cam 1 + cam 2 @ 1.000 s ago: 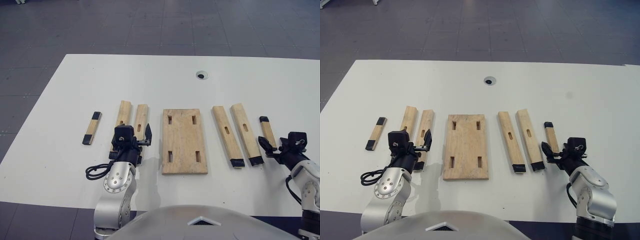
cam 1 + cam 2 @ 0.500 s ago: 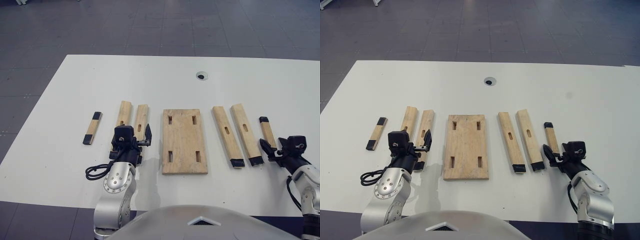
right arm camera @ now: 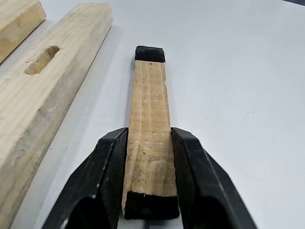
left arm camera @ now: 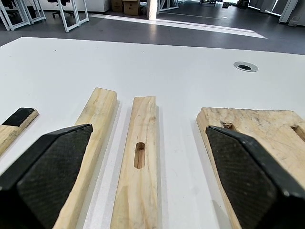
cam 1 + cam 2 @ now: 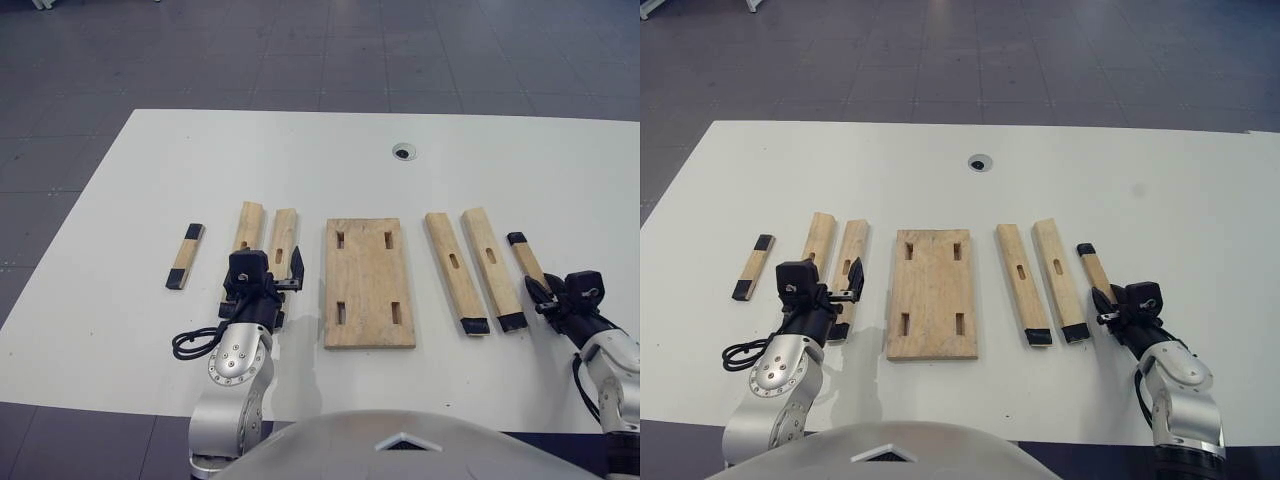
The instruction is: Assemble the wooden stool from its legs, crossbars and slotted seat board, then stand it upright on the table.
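Right wrist view: right gripper clamped on the near end of a black-capped crossbar, just beside the outer right leg. Left gripper spread wide, holding nothing, low over a slotted leg. Slotted seat board lies flat mid-table, between the leg pairs.

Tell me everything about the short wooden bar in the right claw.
The short crossbar is slim, pale, grainy wood with a black cap on each end. It is roughly level over the white table, pointing away from the robot, beside but apart from the outermost slotted leg. The right claw is shut on its near end, one finger on each long side. Whether it rests on the table is unclear.
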Tool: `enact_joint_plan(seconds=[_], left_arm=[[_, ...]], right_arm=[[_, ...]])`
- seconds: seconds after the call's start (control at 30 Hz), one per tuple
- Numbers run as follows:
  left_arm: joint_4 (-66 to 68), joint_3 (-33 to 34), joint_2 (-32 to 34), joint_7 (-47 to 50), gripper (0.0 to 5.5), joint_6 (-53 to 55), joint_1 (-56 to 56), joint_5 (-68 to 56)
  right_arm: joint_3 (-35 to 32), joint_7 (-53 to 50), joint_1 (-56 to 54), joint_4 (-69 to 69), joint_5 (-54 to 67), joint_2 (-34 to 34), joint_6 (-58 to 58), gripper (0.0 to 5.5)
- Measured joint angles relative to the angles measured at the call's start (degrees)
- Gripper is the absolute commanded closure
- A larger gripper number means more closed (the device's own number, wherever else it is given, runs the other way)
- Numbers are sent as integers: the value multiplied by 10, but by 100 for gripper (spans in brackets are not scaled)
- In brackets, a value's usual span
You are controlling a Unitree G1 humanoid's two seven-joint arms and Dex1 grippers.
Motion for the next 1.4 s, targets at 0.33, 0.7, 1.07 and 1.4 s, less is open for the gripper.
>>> enact_joint_plan(seconds=[0.33,0.7,1.07,1.4], left_arm=[[44,56,52,-60,106,31,-80,-34],[272,299,169,-355,106,363,-509,-531],[365,337,107,-226,106,427,-594,-720],[384,298,96,-187,106,379,-591,-728]], right_arm=[[-48,-67,-107,53,0,-9,64,418],[93,-73,-378,-121,2,47,76,418],[188,-87,-410,-218,1,146,116,418],[236,-98,-357,-278,-1,175,154,418]])
